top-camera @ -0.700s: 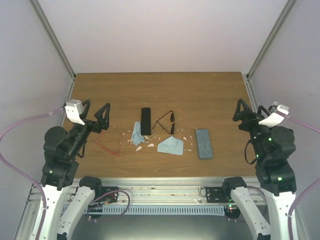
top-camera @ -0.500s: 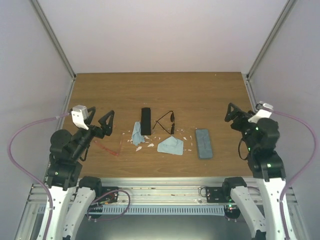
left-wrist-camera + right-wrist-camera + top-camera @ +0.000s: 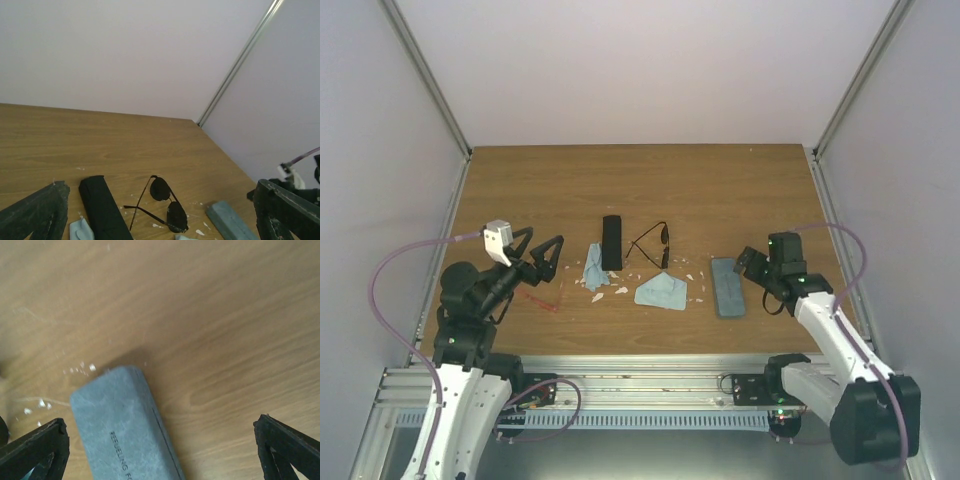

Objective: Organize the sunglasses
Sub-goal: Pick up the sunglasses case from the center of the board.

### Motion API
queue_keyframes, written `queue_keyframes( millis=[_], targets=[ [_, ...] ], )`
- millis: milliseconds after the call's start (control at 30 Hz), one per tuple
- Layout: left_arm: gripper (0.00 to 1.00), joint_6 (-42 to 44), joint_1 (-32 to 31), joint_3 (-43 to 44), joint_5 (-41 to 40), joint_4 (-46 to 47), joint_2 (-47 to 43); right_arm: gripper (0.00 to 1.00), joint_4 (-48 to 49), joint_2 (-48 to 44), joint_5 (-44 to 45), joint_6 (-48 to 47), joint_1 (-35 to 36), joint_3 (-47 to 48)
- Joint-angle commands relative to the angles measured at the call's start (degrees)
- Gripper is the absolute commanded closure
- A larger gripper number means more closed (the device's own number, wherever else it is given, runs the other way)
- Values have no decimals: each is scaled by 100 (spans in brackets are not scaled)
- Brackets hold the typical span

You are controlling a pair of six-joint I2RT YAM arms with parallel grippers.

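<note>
My left claw [image 3: 544,238] hangs above the left side of the table [image 3: 720,190], fingers wide apart and holding nothing. My right claw [image 3: 750,265] is spread wide too, at the far end of the grey case [image 3: 727,287]; it does not touch the case. The sunglasses [image 3: 652,245] lie unfolded mid-table, just right of the black case [image 3: 611,242], well apart from both claws.

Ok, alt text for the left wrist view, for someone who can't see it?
Thin black wire-framed sunglasses lie, temples unfolded, on the brown wooden table between an oblong black hard case and a grey-blue case. The open left gripper frames the bottom corners.
</note>
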Motion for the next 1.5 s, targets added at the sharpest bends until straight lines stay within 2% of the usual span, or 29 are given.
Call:
queue_keyframes(
  millis=[0,133,333,533,767,900,1033,1167,1233,1367,1467],
  targets=[
    [1,-25,57,2,265,526,64,0,427,309,-190,496,437,-293],
    [1,-31,64,-35,271,600,14,0,474,575,-42,857,1147,-493],
    [1,-65,70,-58,221,657,-20,0,156,840,676,1542,2250,-575],
    [1,-165,73,-137,130,669,-44,1,-319,1250,1336,2021,2851,-451],
    [1,-165,71,-53,227,520,89,13,-643,1835,1878,2251,3275,-212],
    [1,-277,71,-11,269,471,135,26,-757,1996,2020,2293,3427,-99],
    [1,-477,71,-22,331,498,233,35,-710,1871,2046,2207,3444,-79],
    [1,-703,71,7,586,620,512,36,-416,1429,1970,1859,3430,-69],
    [1,-887,67,33,813,749,758,36,-73,1121,1663,1554,3364,-106],
    [1,-1554,-26,28,1392,1344,1424,35,816,523,623,861,3047,-132],
    [1,-2082,-324,-23,1727,2077,1964,35,1151,224,-377,438,2708,31]
  ],
)
